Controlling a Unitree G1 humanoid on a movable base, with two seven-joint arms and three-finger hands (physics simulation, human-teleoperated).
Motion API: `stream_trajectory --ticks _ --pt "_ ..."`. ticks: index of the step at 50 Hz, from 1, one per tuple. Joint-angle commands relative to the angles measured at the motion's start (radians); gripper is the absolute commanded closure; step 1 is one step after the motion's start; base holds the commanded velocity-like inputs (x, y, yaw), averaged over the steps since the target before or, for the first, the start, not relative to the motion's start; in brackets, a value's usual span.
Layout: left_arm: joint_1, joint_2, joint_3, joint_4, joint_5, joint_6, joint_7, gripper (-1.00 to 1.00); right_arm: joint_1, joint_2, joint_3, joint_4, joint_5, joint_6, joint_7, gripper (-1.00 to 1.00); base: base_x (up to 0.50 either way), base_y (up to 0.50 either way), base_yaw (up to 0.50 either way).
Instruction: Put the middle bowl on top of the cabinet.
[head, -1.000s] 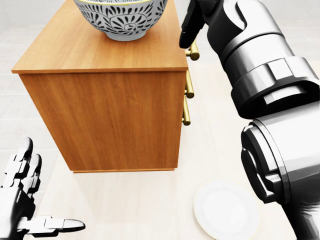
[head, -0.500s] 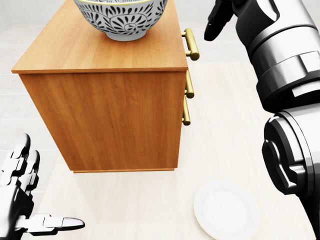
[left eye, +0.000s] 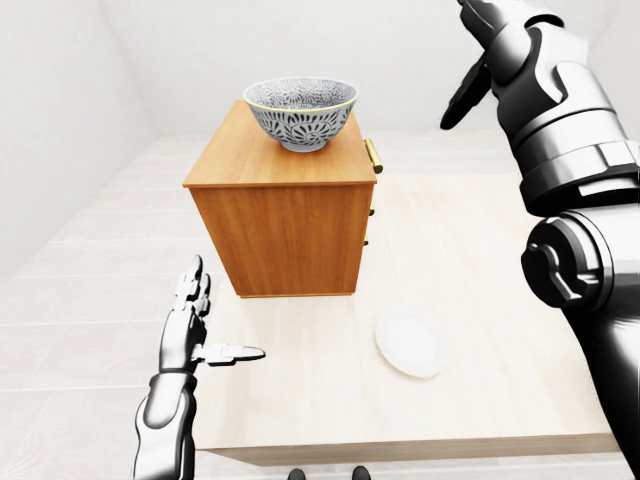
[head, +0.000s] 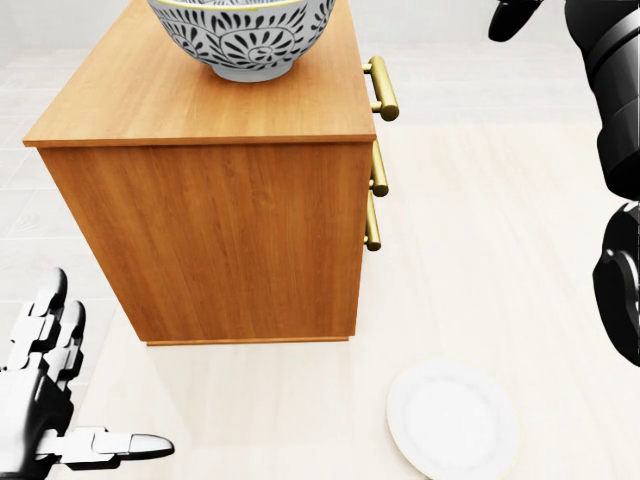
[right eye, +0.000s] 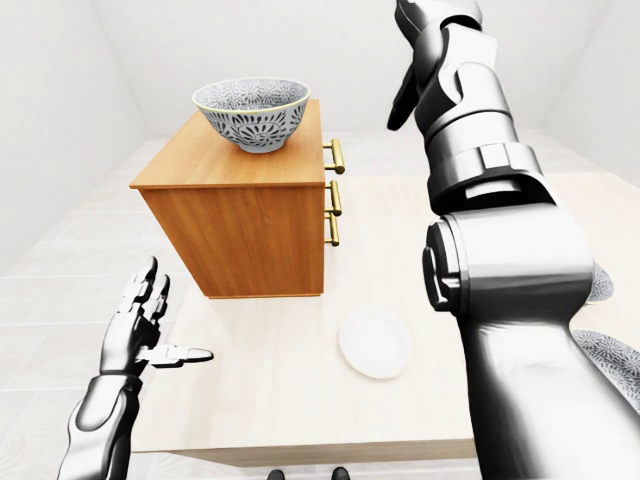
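1. The patterned bowl (left eye: 300, 112) sits upright on top of the wooden cabinet (left eye: 285, 235), touching nothing but the wood. It is near the edge that carries the brass handles (head: 381, 88). Judged from this, the placing itself looks done.
2. The right robot hand (left eye: 492, 35) is raised high at the upper right of the left-eye view, well apart from the bowl, with its fingers spread and nothing in them. The left robot hand (left eye: 185, 335) hangs low at the left, also released, with its thumb stuck out sideways.
3. The step in hand appears to be clearing the right arm away. To do this well, it should travel up and to the right, never sweeping across the bowl's rim or the handles.
4. When the arm comes down, it should stay clear of the white plate (left eye: 410, 340) lying on the pale surface (left eye: 470, 390).
5. The same goes for the patterned bowls peeking in at the right edge of the right-eye view (right eye: 612, 365).
6. The left arm needs no move, and leaving it still avoids bumping the cabinet's side.
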Motion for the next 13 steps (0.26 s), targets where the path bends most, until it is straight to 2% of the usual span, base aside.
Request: stream_trajectory --ticks 1,5,8,11,13 --pt "-0.012 0.005 -0.011 0.032 -0.007 0.000 -0.013 -1.00 -0.073 -0.098 0.041 0.012 -0.068 0.000 0.041 -1.00 0.00 0.00 0.00" --pt "-0.028 0.007 -0.012 0.056 -0.006 0.000 -0.007 -1.00 -0.144 -0.152 0.038 0.005 -0.102 0.000 0.078 -1.00 0.00 0.00 0.00" --pt "-0.034 0.006 -0.020 0.061 -0.002 0.000 -0.002 -1.00 -0.181 -0.192 0.022 -0.002 -0.113 0.000 0.067 -1.00 0.00 0.00 0.00" --pt "-0.034 0.003 -0.028 0.062 0.004 0.000 0.003 -1.00 -0.205 -0.230 -0.036 -0.027 -0.076 0.000 -0.061 -1.00 0.00 0.00 0.00" --pt "-0.039 0.003 -0.033 0.077 0.011 0.000 0.009 -1.00 -0.213 -0.243 -0.069 -0.031 -0.048 0.000 -0.203 -1.00 0.00 0.00 0.00"
